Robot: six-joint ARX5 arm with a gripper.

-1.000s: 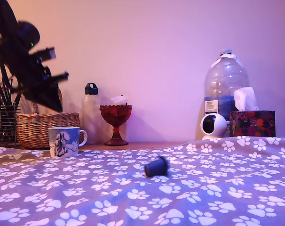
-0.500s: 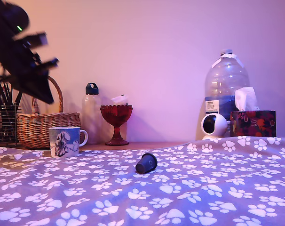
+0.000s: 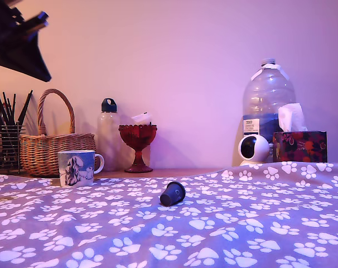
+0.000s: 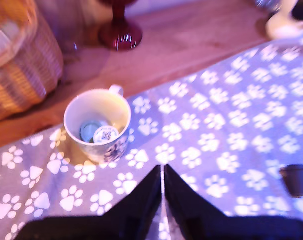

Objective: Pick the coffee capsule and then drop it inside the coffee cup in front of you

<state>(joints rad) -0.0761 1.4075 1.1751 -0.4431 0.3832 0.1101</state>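
My tool [image 4: 163,187] hangs clenched and empty, high above the coffee cup [image 3: 77,167], which holds two capsules [image 4: 99,133]. To the cup's right in the exterior view, a dark coffee capsule [image 3: 172,194] lies tipped on the paw-print cloth [image 3: 258,223].

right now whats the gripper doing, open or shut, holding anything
gripper: shut, fingers together, holding nothing; the coffee capsule lies on the cloth.

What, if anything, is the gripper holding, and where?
Nothing. The gripper is shut and empty; a capsule lies on the cloth.
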